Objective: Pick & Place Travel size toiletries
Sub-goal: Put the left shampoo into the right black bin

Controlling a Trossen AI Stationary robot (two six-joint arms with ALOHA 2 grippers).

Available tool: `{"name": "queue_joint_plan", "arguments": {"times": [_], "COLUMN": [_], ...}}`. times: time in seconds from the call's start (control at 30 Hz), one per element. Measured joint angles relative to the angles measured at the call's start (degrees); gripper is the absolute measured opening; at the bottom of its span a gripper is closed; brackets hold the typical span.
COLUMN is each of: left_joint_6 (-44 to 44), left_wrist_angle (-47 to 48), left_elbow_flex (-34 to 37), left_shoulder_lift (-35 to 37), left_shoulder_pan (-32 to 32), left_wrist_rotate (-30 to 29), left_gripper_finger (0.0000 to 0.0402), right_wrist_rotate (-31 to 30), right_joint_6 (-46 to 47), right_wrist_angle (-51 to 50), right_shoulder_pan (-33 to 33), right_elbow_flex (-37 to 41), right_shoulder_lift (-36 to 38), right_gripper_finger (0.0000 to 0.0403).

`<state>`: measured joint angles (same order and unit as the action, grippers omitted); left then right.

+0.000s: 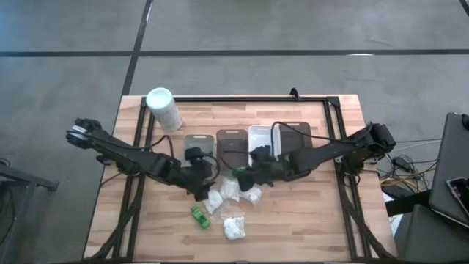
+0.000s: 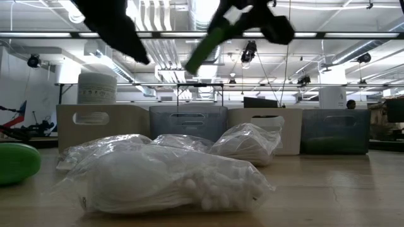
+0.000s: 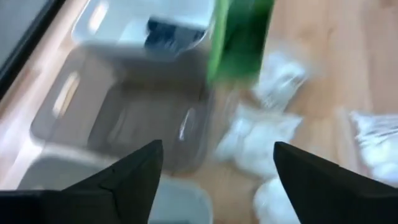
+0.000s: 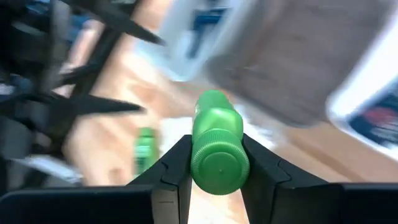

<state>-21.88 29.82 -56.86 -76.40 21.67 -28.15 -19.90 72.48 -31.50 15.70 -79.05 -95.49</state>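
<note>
My right gripper [image 1: 240,176] is shut on a bright green little bottle [image 4: 216,146] above the table, near the white crinkly packets [image 1: 231,191]. In the low view this bottle [image 2: 207,43] is high up and tilted. A second green bottle [image 1: 200,216] lies on its side on the wood, also seen in the low view as the green bottle [image 2: 16,162]. Several packets [image 2: 170,180] rest flat on the table. My left gripper [image 3: 217,171] is open, hovering beside the right gripper over the packets [image 3: 255,140]. Some dark things show in the trays. My right gripper pinches the green bottle between its two fingers [image 4: 177,168], one on each side of the round end [image 4: 219,168] that faces the wrist. The bottle lies along the fingers and points away past their tips. It is lifted clear of the table and tilted.
A row of rectangular trays stands behind the packets: grey [image 1: 198,144], brown [image 1: 233,145], white [image 1: 262,138] and dark [image 1: 297,136]. A tall white cylindrical container [image 1: 164,108] stands at the far left. A black frame [image 1: 242,98] runs along the far edge.
</note>
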Motion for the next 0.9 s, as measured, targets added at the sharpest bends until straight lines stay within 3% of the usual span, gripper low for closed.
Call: {"name": "queue_joint_plan", "arguments": {"times": [0.2, 0.3, 0.43, 0.57, 0.77, 0.9], "left_joint_6": [-8.29, -13.43, -20.52, -25.11, -29.99, -32.3], "left_wrist_angle": [10.83, 13.54, 13.68, 13.25, 9.5, 5.24], "left_elbow_flex": [1.14, 3.78, 8.06, 12.18, 18.25, 21.88], "left_shoulder_lift": [2.72, 4.37, 7.8, 11.85, 17.69, 21.16], "left_shoulder_pan": [2.16, 3.09, 4.61, 6.51, 7.54, 7.69], "left_wrist_rotate": [-0.16, 0.65, 4.04, 6.91, 10.04, 11.92], "left_gripper_finger": [0.0321, 0.0321, 0.0321, 0.0321, 0.0321, 0.0321], "right_wrist_rotate": [-9.61, -10.32, -12.51, -15.1, -18.92, -24.78], "right_joint_6": [14.03, 24.68, 30.82, 30.82, 16.74, 14.43], "right_wrist_angle": [-24.9, -40.89, -48.66, -46.44, -21.01, -7.41], "right_shoulder_pan": [3.16, 4.0, 2.57, -3.77, -16.27, -18.2], "right_elbow_flex": [-0.08, 0.75, 4.94, 13.39, 29.05, 35.18], "right_shoulder_lift": [5.02, 7.56, 12.34, 17.76, 22.67, 21.9], "right_gripper_finger": [0.0087, 0.0092, 0.0093, 0.0094, 0.0095, 0.0109]}}
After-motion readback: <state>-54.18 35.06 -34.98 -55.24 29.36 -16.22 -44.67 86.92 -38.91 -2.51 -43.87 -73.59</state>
